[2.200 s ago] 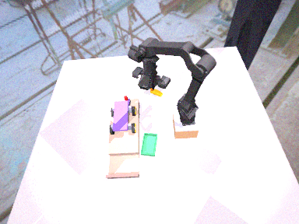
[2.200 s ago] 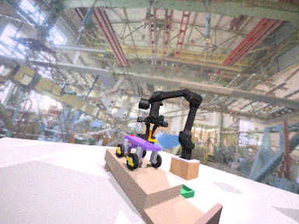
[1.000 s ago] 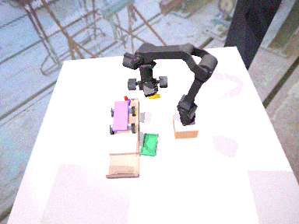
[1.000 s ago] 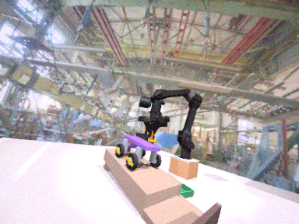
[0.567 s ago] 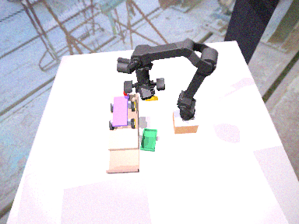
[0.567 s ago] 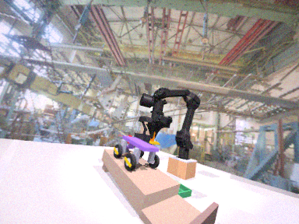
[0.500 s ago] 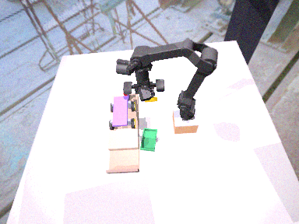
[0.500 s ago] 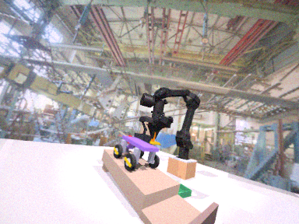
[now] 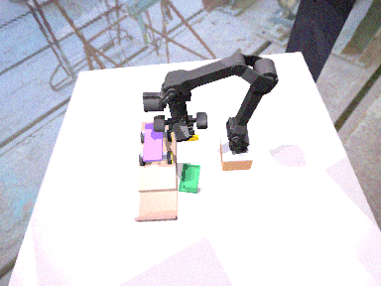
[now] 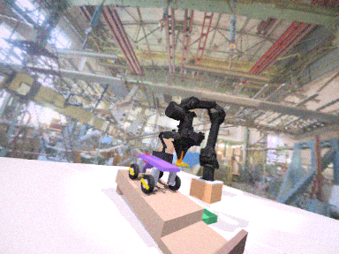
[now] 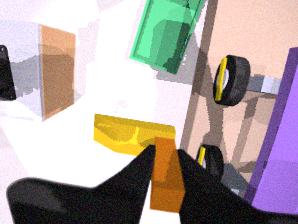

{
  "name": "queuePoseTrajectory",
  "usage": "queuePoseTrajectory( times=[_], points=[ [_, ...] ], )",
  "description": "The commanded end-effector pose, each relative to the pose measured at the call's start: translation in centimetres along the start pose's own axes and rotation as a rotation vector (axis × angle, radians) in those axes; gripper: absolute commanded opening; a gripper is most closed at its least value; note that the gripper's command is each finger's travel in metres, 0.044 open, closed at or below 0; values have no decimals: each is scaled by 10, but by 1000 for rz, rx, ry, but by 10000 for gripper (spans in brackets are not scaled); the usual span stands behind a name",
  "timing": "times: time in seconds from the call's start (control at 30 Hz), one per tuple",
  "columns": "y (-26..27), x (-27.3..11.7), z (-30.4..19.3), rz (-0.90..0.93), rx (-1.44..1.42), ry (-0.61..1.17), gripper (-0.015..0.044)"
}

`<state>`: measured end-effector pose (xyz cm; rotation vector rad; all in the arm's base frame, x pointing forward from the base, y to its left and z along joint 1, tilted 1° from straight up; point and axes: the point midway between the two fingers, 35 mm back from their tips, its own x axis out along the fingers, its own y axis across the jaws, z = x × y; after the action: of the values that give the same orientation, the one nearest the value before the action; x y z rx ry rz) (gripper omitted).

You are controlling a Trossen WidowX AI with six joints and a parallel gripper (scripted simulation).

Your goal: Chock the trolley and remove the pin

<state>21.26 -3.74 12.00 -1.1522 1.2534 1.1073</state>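
Note:
My gripper (image 9: 184, 135) (image 10: 181, 151) (image 11: 164, 152) is shut on the orange handle of the yellow chock (image 9: 193, 138) (image 10: 181, 164) (image 11: 131, 136). The chock hangs in the air beside the ramp (image 9: 157, 179) (image 10: 161, 200) (image 11: 260, 30), on the green tray's side, clear of the wheels. The purple trolley (image 9: 153, 144) (image 10: 160, 162) (image 11: 280, 145) stands on the upper ramp. A trace of the red pin head (image 10: 147, 154) shows behind the trolley deck; the rest of the pin is hidden. The green tray (image 9: 190, 178) (image 10: 210, 216) (image 11: 167, 32) appears empty.
The arm's base stands on an orange-brown block (image 9: 237, 164) (image 10: 206, 190) (image 11: 57, 72), across from the ramp. Two trolley wheels, with yellow marks, face the chock in the wrist view. A raised lip (image 10: 236, 245) crosses the ramp's low end.

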Motion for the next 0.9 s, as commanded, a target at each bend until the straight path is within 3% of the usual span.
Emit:
queuePoseTrajectory(
  times=[0.0,0.87],
  points=[
    [-4,2,16,4,5,-6,0],
    [-18,10,105,3,5,-15,0]
  ],
)
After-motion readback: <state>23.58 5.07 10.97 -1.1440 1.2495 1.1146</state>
